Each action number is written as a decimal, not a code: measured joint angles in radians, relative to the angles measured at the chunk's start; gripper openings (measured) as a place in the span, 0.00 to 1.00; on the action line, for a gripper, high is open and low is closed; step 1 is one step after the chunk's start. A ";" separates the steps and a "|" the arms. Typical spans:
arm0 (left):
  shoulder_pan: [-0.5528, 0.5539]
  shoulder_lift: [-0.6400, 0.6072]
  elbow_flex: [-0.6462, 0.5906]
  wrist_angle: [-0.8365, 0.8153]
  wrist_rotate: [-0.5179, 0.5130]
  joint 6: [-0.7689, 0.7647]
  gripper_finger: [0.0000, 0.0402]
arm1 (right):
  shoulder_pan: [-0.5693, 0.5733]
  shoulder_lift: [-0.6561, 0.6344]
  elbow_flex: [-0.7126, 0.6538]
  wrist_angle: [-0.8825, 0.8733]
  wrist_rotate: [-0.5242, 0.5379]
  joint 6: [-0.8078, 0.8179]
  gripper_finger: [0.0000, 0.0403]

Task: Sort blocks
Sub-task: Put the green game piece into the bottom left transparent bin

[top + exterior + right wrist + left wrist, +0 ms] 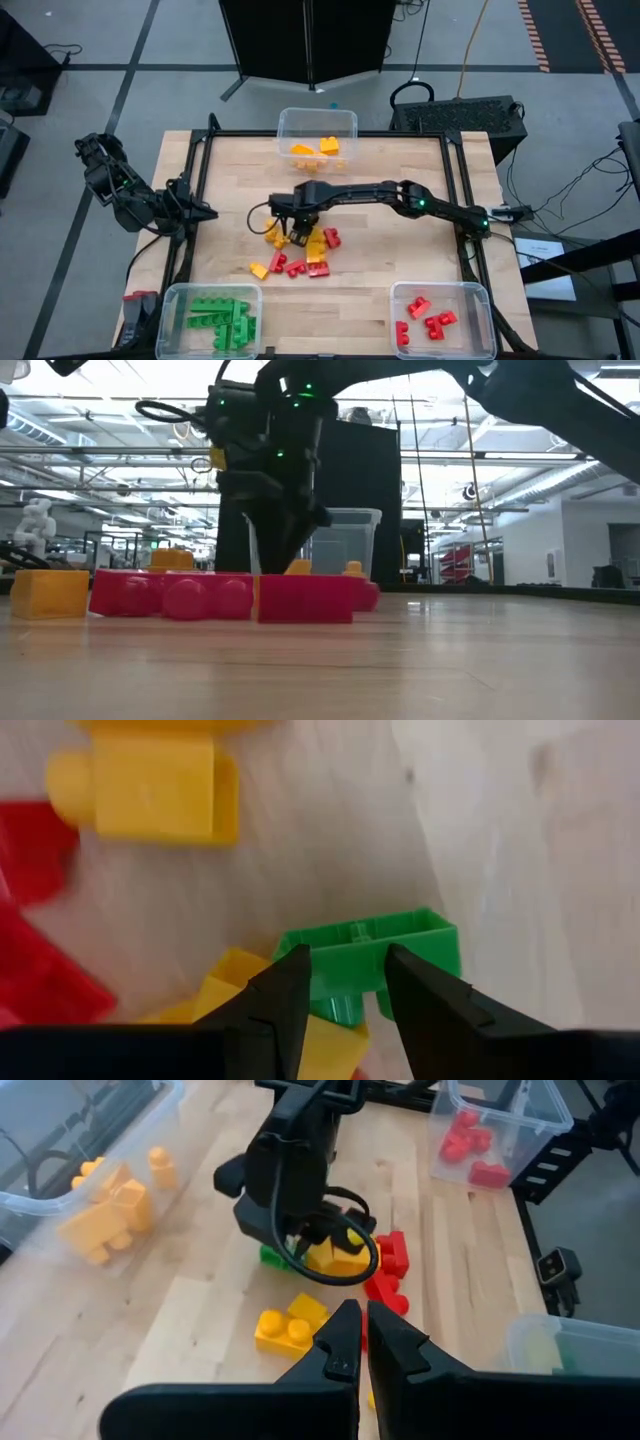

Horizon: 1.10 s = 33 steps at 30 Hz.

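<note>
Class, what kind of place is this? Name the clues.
Probably a robotics lab or workshop: a wooden table with two robot arms, clear bins of sorted toy blocks, and an open industrial hall with shelving beyond.

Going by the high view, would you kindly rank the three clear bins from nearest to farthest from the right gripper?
From the right gripper, over the loose pile mid-table:
1. Yellow-block bin, at the table's far edge.
2. Green-block bin, near-left corner.
3. Red-block bin, near-right corner, only slightly farther than the green one.
</note>
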 joint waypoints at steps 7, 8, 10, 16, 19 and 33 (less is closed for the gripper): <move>0.000 0.000 0.000 -0.002 0.003 0.001 0.01 | -0.002 -0.065 -0.010 -0.059 0.036 0.008 0.32; 0.000 0.000 0.000 -0.002 0.004 0.001 0.01 | -0.002 -0.087 -0.008 -0.071 0.050 0.001 0.32; 0.000 0.000 0.000 -0.002 0.014 0.003 0.01 | -0.001 -0.133 -0.005 -0.118 0.083 -0.019 0.32; 0.000 0.000 0.000 -0.003 0.032 0.006 0.01 | 0.015 -0.230 -0.009 -0.170 0.184 -0.024 0.32; 0.000 0.000 0.000 -0.004 0.056 0.002 0.01 | 0.014 -0.302 -0.067 -0.160 0.192 0.025 0.32; 0.000 0.000 0.000 -0.003 0.076 0.002 0.01 | 0.009 -0.845 -1.017 0.742 0.182 0.387 0.32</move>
